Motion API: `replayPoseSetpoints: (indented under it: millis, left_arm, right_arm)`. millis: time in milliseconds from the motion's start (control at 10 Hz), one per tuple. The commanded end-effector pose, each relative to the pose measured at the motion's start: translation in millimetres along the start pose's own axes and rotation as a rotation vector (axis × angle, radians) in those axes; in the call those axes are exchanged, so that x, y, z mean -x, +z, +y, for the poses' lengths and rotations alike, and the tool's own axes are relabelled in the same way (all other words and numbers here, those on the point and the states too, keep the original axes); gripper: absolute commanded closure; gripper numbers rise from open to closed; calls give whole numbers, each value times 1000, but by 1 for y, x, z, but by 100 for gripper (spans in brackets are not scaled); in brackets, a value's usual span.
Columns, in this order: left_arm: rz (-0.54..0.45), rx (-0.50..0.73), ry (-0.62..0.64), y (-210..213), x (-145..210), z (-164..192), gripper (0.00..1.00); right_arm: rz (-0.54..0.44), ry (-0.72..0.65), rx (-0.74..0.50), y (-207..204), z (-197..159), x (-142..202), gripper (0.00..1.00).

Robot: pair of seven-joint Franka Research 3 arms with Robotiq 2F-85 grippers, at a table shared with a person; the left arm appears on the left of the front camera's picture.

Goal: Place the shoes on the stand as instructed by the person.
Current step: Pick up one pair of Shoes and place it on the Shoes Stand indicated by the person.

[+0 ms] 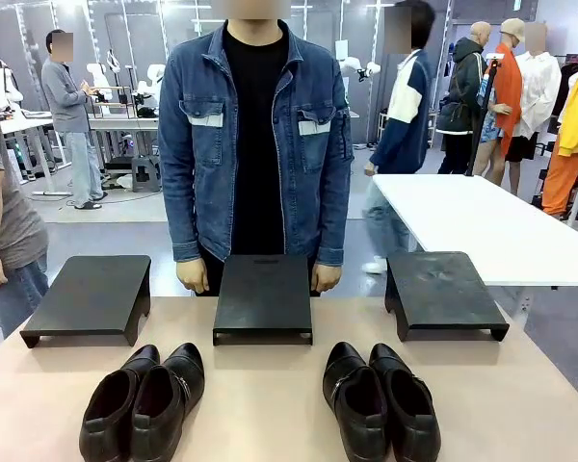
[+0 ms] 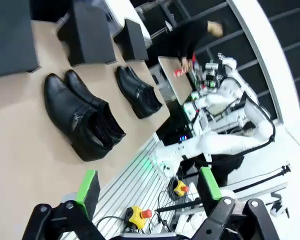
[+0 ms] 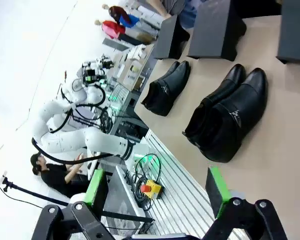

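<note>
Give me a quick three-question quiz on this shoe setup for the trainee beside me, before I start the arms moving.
1. True or false: a shoe already sits on the middle stand.
2. How many black stands are on the table? A: two. B: three. C: four.
3. Fill in: the left gripper has its jaws ___, with nothing between them.

Key
1. False. The middle stand is bare; the left pair and the right pair lie on the table, on the robot's side of the stands.
2. B.
3. open.
</note>
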State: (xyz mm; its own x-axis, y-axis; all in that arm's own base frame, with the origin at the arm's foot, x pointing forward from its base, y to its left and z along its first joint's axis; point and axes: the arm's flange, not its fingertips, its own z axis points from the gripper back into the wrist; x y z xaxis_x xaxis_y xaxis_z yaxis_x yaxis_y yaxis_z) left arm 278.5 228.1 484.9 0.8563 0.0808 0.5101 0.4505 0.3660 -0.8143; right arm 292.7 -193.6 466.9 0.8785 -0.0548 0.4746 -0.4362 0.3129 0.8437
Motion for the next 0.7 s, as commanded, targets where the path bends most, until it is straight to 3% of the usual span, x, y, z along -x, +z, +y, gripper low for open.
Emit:
replayPoseSetpoints:
  millis: [0, 300, 400, 600]
  left_arm:
    - [-84, -5, 8, 23, 4, 4, 0]
    - [-185, -20, -4, 28, 11, 10, 0]
    - [-115, -29, 30, 37, 17, 7, 0]
    - [-115, -29, 30, 37, 17, 7, 0]
  right_arm:
    - [-57, 12, -5, 14, -2, 5, 0]
    - [-77, 25, 18, 18, -2, 7, 0]
    - [-64, -21, 17, 25, -6, 17, 0]
    - [-64, -21, 17, 25, -6, 17, 0]
